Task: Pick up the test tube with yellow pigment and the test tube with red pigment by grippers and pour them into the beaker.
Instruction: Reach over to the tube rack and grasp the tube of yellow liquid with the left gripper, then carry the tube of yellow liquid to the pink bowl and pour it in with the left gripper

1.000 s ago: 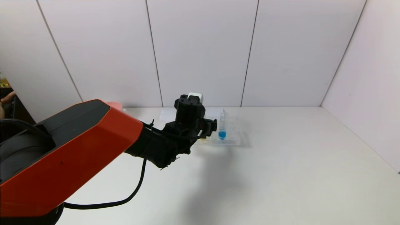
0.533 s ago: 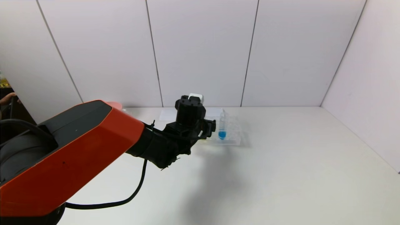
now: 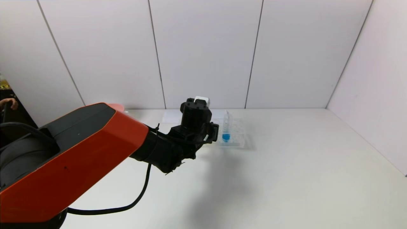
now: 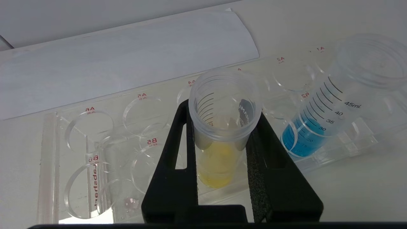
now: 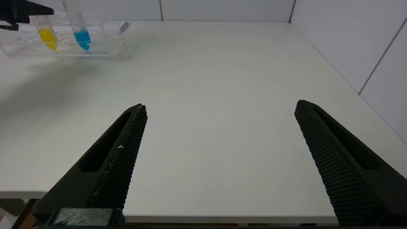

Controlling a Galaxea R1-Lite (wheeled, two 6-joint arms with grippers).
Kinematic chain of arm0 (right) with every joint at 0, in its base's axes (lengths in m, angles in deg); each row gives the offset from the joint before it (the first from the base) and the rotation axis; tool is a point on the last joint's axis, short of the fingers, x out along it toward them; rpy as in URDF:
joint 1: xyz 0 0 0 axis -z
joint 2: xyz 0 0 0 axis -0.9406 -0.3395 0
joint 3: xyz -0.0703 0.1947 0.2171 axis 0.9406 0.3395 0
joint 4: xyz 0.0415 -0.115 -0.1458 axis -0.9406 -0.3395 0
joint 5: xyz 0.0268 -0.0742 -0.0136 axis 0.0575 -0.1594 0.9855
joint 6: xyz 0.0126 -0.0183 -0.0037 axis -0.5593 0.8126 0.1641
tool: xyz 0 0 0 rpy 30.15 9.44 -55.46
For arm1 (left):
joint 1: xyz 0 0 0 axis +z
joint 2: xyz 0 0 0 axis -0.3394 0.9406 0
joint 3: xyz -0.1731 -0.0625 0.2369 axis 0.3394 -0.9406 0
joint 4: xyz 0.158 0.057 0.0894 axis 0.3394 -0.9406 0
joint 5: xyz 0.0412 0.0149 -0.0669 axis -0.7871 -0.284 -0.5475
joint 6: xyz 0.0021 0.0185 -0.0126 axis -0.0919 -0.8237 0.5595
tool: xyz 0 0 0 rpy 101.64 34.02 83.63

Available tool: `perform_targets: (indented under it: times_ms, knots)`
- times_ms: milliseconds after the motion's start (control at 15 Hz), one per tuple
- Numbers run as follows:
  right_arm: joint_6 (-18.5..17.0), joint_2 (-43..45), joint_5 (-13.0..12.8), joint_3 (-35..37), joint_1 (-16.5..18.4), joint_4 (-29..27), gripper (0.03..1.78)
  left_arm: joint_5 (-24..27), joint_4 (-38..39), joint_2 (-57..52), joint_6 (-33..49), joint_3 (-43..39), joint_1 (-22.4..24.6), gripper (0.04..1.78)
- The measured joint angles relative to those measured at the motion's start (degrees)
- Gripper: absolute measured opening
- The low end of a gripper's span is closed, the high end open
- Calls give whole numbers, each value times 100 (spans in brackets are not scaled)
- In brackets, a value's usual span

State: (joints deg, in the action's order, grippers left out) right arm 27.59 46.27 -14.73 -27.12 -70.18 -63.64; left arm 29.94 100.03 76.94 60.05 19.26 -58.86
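Observation:
The test tube with yellow pigment (image 4: 219, 133) stands in the clear tube rack (image 4: 95, 133); it also shows in the right wrist view (image 5: 47, 36). My left gripper (image 4: 222, 109) is shut on it, one finger on each side just under its rim. In the head view the left gripper (image 3: 213, 132) is at the rack's left end and hides the yellow tube. My right gripper (image 5: 221, 105) is open and empty, low over the table's near edge, out of the head view. The test tube with red pigment and the beaker are not in view.
A tube with blue liquid (image 3: 226, 130) stands in the rack (image 3: 237, 140) beside the yellow one. A white sheet (image 4: 127, 54) lies behind the rack. A pink bowl's edge (image 3: 115, 106) shows behind my left arm. The table is bare right of the rack.
My left wrist has shifted slightly to the right and toward the rack; the yellow liquid seen under it in the head view is now hidden. The blue tube and rack have not moved.

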Motion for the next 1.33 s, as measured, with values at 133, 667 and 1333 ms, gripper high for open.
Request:
perform_targets:
  times_ms: [133, 667, 1333]
  knots:
    - [0, 0, 2, 0, 0, 0, 170, 2, -4, -4, -11, 0, -11, 45]
    - [0, 0, 4, 0, -2, 2, 170, 2, 5, -174, -27, -16, -26, 45]
    - [0, 0, 2, 0, 0, 0, 170, 9, 9, -527, -43, 113, -33, 45]
